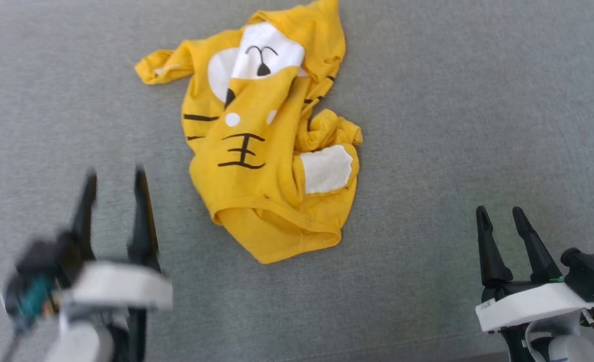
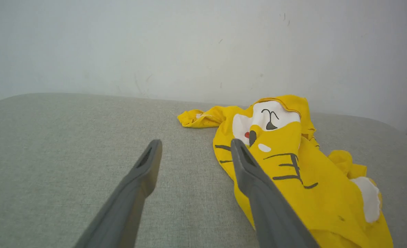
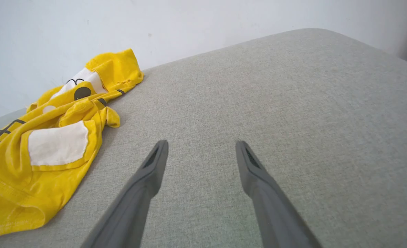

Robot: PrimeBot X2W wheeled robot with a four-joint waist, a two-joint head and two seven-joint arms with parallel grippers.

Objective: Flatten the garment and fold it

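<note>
Grey fabric surface [image 1: 453,100], crumpled yellow garment [image 1: 257,161], left claw [image 1: 116,173] and right claw [image 1: 499,210] both agape.

Bright yellow garment [image 1: 257,166] with white patches, black stripes and a red dot, on a grey fabric surface [image 1: 478,100]

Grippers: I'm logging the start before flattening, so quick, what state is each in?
Left gripper: open, holding nothing.
Right gripper: open, holding nothing.
</note>
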